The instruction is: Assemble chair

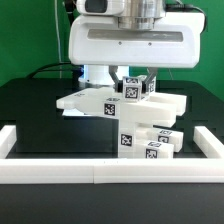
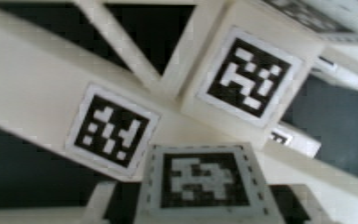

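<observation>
The chair is mostly put together from white pieces with black-and-white tags. In the exterior view its back is held up off the table, joined to the seat below it, and the legs point right. My gripper [image 1: 136,88] hangs low over the back's middle. In the wrist view it [image 2: 204,202] is shut on a tagged white block [image 2: 201,176], with dark fingers [image 2: 121,203] on either side. Two more tagged white pieces [image 2: 247,75] [image 2: 112,124] lie just beyond it, tilted in the picture.
Long white border rails run along the table's front [image 1: 110,172], the exterior view's left [image 1: 18,142] and its right [image 1: 206,142]. The table top is black. The arm's white body [image 1: 125,45] fills the upper middle.
</observation>
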### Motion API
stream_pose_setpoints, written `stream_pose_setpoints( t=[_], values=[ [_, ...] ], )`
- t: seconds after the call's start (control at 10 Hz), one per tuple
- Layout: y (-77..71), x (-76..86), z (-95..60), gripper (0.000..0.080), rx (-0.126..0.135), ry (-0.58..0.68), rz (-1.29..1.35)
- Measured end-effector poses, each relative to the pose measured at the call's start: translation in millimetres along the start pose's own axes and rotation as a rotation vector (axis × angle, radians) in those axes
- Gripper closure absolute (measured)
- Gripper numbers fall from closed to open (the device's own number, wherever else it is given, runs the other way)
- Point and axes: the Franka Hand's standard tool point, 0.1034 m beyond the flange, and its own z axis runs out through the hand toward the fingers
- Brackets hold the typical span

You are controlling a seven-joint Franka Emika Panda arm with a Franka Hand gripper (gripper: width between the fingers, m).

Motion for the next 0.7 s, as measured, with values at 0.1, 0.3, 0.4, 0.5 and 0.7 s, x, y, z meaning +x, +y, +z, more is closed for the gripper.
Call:
stream_pose_setpoints(
  t=[0.1, 0.3, 0.4, 0.5, 0.7],
  values=[
    [-1.2, 0.1, 0.2, 0.0528, 0.0, 0.003, 0.092],
    [-2.8, 1.2, 0.3, 0.0528, 0.0, 0.014, 0.255],
    [-2.9, 1.5, 0.2, 0.0528, 0.001, 0.016, 0.344],
    [-2.8, 1.6, 0.2, 0.0528, 0.001, 0.016, 0.406],
    [-3.3, 1.9, 0.1, 0.0528, 0.003, 0.018, 0.555]
  ],
)
